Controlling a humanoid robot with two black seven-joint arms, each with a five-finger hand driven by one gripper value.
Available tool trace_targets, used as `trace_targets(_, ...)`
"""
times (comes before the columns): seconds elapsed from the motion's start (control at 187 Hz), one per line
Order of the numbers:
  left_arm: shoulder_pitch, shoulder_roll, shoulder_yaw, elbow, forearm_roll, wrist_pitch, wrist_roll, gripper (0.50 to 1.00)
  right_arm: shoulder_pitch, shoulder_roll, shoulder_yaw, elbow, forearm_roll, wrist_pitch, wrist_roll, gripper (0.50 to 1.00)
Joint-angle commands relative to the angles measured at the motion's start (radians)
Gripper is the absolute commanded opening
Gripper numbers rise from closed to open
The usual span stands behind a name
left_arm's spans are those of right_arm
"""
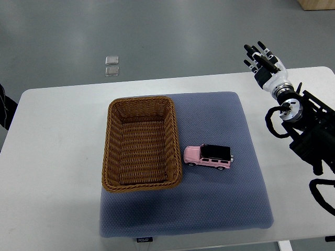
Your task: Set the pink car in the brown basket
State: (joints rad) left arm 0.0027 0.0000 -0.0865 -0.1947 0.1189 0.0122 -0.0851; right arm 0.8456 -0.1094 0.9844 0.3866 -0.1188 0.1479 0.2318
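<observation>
Task status: not yet begun, by the look of it. One pink car (208, 157) is sitting on the blue mat (220, 209) just beside the right wall of one brown basket (112, 151), which is holding nothing. One right hand (264, 63) is hovering over the table's far right corner, well apart from the car, fingers extended and gripping nothing. Remaining: reaching, grasping, lifting, placing. Two small clear squares (112, 65) are lying on the floor beyond

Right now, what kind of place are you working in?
Probably a robotics lab or test room: a plain white table on a bare grey floor, with a blue mat laid out for just a wicker basket and a pink toy car.
</observation>
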Motion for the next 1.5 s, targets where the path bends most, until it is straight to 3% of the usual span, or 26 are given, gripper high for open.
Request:
trace_targets(0.0,0.000,0.000,0.004,-0.009,0.001,-0.001,-0.005,1.000,0.000,0.001,0.000,0.000,-0.001,-0.002,-0.002,0.913)
trace_targets(1.04,-0.004,0.000,0.011,0.031,0.002,0.009,0.001,1.000,-0.005,-0.004,0.002,-0.003,0.002,0.001,0.000,0.913)
trace_targets(1.19,-0.004,0.000,0.011,0.031,0.002,0.009,0.001,1.000,-0.013,-0.056,-0.004,0.087,0.002,-0.014,-0.002,0.913)
trace_targets(1.355,-0.004,0.000,0.011,0.031,0.002,0.009,0.001,1.000,-0.013,-0.157,-0.070,0.268,-0.042,-0.126,-0.011,0.913)
trace_targets(1.494,-0.004,0.000,0.011,0.031,0.002,0.009,0.001,1.000,0.036,-0.288,-0.222,0.387,-0.209,-0.122,-0.016,0.913)
